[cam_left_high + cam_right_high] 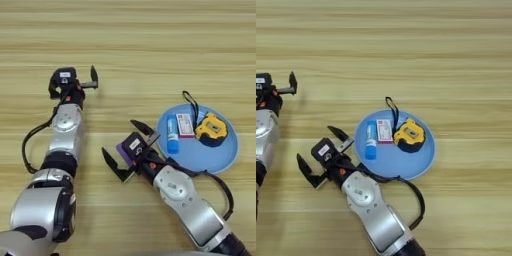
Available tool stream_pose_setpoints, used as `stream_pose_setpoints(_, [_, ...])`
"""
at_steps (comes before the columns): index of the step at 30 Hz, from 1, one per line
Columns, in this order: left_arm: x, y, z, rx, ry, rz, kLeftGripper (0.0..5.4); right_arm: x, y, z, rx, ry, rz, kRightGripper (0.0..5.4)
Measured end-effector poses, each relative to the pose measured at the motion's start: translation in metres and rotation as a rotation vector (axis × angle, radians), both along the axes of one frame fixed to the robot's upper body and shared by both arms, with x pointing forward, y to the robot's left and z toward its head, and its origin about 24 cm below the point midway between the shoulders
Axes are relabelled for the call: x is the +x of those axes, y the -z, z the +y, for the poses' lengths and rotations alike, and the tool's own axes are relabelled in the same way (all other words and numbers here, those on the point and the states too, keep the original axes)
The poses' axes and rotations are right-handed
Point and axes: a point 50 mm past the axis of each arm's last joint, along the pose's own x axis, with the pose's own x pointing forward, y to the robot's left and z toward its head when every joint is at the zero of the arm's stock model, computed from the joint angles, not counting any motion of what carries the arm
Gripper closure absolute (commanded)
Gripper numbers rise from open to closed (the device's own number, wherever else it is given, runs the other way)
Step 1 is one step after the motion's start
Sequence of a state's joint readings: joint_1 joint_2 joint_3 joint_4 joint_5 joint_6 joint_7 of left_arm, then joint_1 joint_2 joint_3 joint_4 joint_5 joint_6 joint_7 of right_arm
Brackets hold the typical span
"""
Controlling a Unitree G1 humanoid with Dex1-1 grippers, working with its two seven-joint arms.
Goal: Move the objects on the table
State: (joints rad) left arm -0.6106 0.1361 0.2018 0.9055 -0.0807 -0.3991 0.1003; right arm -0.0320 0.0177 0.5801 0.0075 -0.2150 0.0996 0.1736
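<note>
A round light-blue plate [220, 155] lies at the right of the table [150, 45]. On it are a blue-and-white glue stick [172, 134], a small red-and-white box [185, 125] and a yellow-and-black tape measure [211, 129] whose black strap loop [191, 104] hangs over the far rim. Just left of the plate, my right gripper [117, 136] is open, its two fingers spread wide and pointing left. A purple block [122, 150] shows as a small patch beside and under the gripper's body, mostly hidden. My left gripper [92, 80] is raised far to the left, away from the objects.
The right arm's black cable [225, 187] loops over the table below the plate. The left arm [65, 130] extends along the left side with its own cable [27, 150] beside it. Bare wood stretches across the far half.
</note>
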Motion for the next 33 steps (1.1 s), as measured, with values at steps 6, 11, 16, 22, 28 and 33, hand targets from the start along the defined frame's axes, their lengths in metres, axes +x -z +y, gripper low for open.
stream_pose_setpoints(6, [0.000,0.000,0.002,-0.004,-0.037,-0.001,0.01,-0.003,0.010,0.001,-0.006,-0.021,0.053,0.00])
stream_pose_setpoints(11, [0.000,0.000,0.000,-0.001,-0.035,0.000,0.01,-0.006,0.022,-0.004,0.014,-0.010,0.189,0.00])
stream_pose_setpoints(16, [0.000,0.001,-0.003,0.002,-0.023,0.001,0.01,-0.008,0.024,-0.006,0.041,-0.002,0.234,0.00])
stream_pose_setpoints(22, [0.001,0.002,-0.013,0.054,0.056,0.008,0.01,-0.009,0.022,-0.008,0.089,0.015,0.305,0.00])
stream_pose_setpoints(28, [0.000,0.007,-0.021,0.062,0.119,0.035,0.01,-0.010,0.022,-0.008,0.103,0.019,0.324,0.00])
stream_pose_setpoints(33, [0.000,0.015,-0.029,0.069,0.188,0.083,0.01,-0.010,0.021,-0.009,0.115,0.026,0.336,0.00])
